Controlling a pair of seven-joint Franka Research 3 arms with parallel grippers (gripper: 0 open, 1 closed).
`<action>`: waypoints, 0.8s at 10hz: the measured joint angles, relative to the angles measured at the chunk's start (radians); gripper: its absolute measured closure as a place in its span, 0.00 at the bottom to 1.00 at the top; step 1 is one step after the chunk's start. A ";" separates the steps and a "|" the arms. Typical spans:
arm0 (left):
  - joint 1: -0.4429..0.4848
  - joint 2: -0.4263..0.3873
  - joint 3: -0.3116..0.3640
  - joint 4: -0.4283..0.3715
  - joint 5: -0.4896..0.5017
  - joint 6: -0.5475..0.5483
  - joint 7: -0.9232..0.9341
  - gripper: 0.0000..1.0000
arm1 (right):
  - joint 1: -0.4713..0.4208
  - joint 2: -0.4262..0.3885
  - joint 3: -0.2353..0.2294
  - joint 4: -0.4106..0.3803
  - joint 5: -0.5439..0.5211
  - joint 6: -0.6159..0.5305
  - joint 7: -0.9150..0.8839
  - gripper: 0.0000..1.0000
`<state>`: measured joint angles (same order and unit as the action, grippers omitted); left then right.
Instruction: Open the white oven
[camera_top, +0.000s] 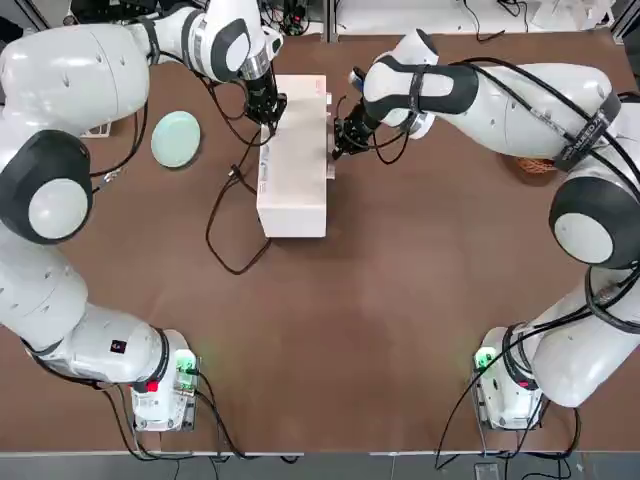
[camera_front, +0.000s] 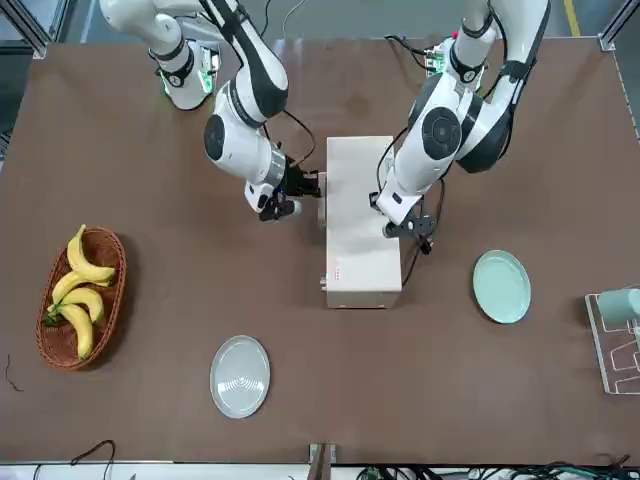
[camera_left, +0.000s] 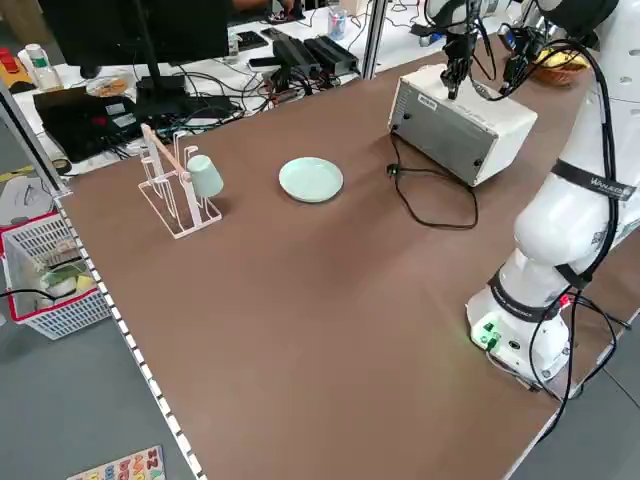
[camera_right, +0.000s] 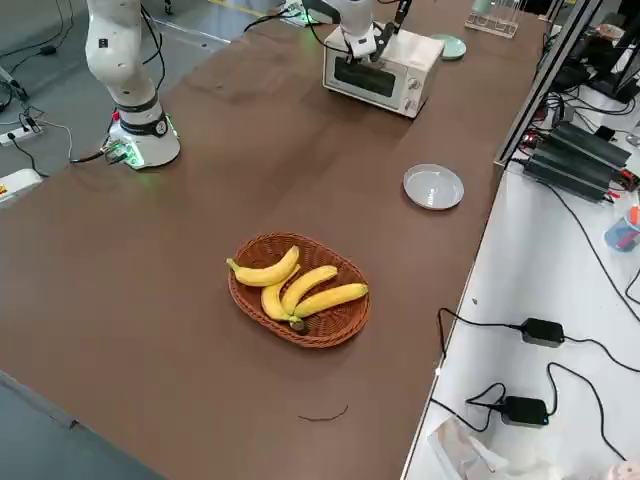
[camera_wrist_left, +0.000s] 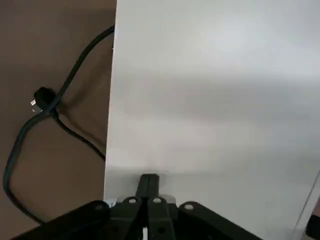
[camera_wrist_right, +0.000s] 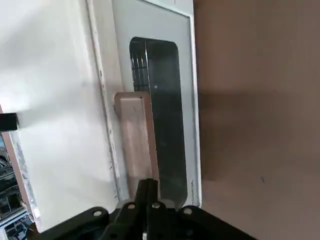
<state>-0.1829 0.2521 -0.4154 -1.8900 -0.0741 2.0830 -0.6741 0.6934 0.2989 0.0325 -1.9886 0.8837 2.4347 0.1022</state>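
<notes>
White oven (camera_top: 295, 160) door seen closed; left hand (camera_top: 268, 112) pressed on top, fingers together; right hand (camera_top: 340, 143) closed empty at door handle (camera_wrist_right: 136, 135).

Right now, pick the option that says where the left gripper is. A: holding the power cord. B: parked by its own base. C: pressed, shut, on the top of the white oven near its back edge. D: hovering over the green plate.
C: the left gripper sits, fingers shut, on the top panel of the white oven, on its cord side, while the right gripper is at the door side.
</notes>
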 joint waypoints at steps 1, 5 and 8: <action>0.000 0.000 0.000 0.000 0.000 0.000 0.000 0.99 | -0.010 0.000 0.000 -0.005 0.000 -0.009 -0.030 0.99; 0.000 0.000 0.000 0.000 0.000 0.001 -0.001 0.99 | -0.061 -0.016 -0.001 -0.051 0.000 -0.049 -0.106 0.99; 0.000 0.000 0.000 0.000 0.000 0.001 -0.001 0.99 | -0.087 -0.020 -0.003 -0.086 -0.002 -0.052 -0.150 0.99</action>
<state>-0.1828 0.2521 -0.4154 -1.8899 -0.0740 2.0840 -0.6753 0.6059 0.2787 0.0293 -2.0750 0.8817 2.3829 -0.0481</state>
